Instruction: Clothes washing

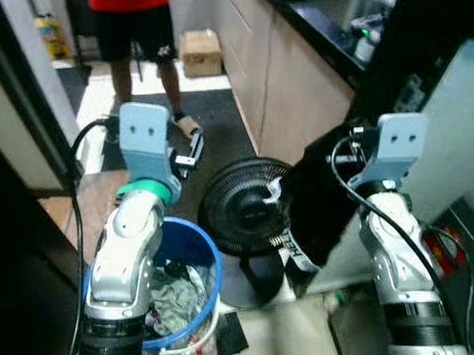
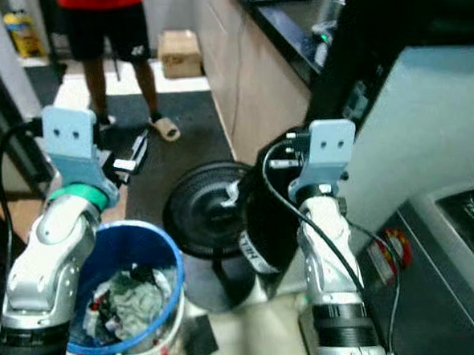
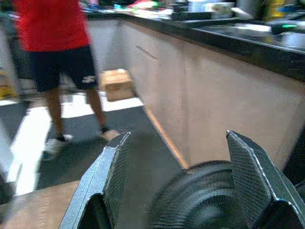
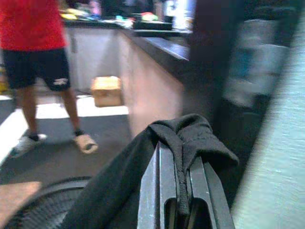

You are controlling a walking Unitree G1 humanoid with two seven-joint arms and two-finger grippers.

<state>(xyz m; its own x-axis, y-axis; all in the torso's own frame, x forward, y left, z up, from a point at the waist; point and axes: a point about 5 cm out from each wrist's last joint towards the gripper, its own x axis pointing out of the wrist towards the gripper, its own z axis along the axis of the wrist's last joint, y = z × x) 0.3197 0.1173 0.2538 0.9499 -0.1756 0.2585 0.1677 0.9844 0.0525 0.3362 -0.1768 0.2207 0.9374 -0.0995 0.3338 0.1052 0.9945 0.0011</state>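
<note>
Nearest, at 7 o'clock in the left eye view: round blue plastic laundry basket (image 1: pixel 205 248), crumpled grey and white clothes (image 1: pixel 179 290) piled inside. More washing still to be moved, by the look of it.

Right gripper (image 4: pixel 177 191): fingers pressed together, clamped on a fold of the black cloth garment (image 1: pixel 323 200). Garment hangs from the pinch in a long limp drape at about 3 o'clock, a white-printed hem at its lower end. Judged soft, light, no stiffness; it will swing and trail. Bunched fold over the fingertips looks a secure hold; a thinner pinch might slip. Right forearm raised, elbow bent, wrist held high beside the pale grey appliance wall (image 1: pixel 451 132).

Left gripper (image 3: pixel 174 183): fingers wide apart, nothing between them. Left arm raised above the basket, pointing ahead.

Centre, beyond the basket: round black floor fan with wire grille (image 1: pixel 243 205), just beside the hanging garment — snag risk.

Farther, 1 o'clock: beige cabinet front (image 1: pixel 283 78) under a black counter.

Far, 11 o'clock: person in red top and black shorts (image 1: pixel 135 23), standing; brown cardboard box (image 1: pixel 200 52) beside.
</note>
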